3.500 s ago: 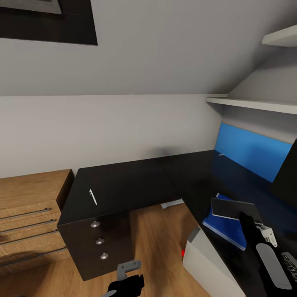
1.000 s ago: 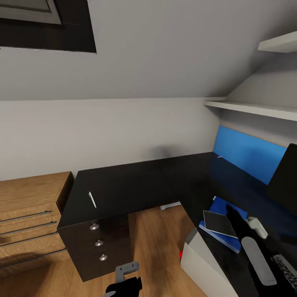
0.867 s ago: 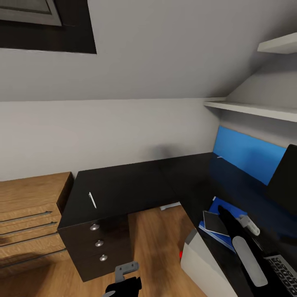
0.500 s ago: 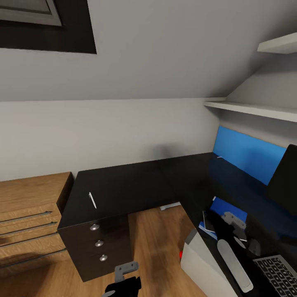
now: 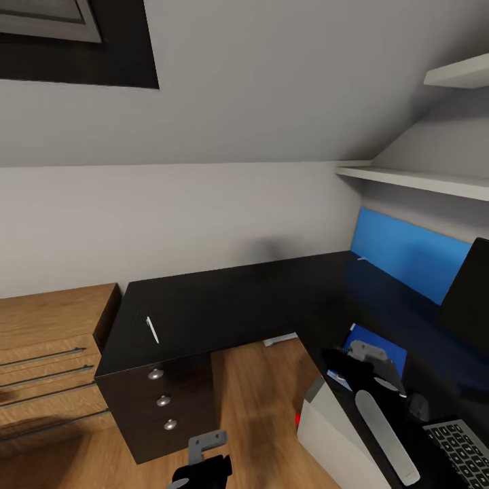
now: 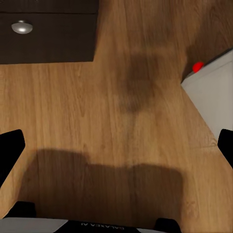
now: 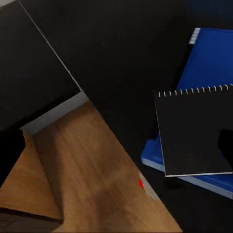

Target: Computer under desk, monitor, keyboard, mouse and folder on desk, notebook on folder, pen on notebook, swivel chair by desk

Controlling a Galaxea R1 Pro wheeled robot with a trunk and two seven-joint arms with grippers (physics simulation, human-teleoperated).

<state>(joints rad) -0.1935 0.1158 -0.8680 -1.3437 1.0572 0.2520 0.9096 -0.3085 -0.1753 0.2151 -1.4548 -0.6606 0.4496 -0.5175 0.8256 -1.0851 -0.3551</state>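
While the head view looks down over the corner of the room, these lines hold:

Desk: large L-shaped black-topped desk (image 5: 204, 305) with a three-drawer unit and round silver knobs, across the middle of the head view and running down its right side.

Pen: thin white-silver stick (image 5: 153, 330), lying on the desk's left wing above the drawers; its long axis runs from upper left to lower right, near the front edge.

Folder: flat blue folder (image 5: 380, 344) at lower right of the head view, on the desk's right wing, partly hidden by the right arm.

Notebook: black spiral-bound notebook (image 7: 194, 128), lying flat on the blue folder (image 7: 211, 56) in the right wrist view, coil edge along its upper side; the folder's blue shows above and below it.

Keyboard: dark-grey keyboard with black keys (image 5: 458, 451), one corner at the lower right edge of the head view.

Monitor: black flat screen (image 5: 468, 288), cut off by the right edge.

Right gripper: (image 5: 360, 363) over the folder and notebook; its fingers (image 7: 9, 150) stand wide apart, holding nothing.

Left gripper: (image 5: 204, 468) at the bottom of the head view; its wrist view shows wood floor (image 6: 111, 126), one drawer knob (image 6: 22, 27) and black fingers (image 6: 9, 148) spread wide, holding nothing.

Chest: light-wood chest with long bar handles (image 5: 47, 353) at left.
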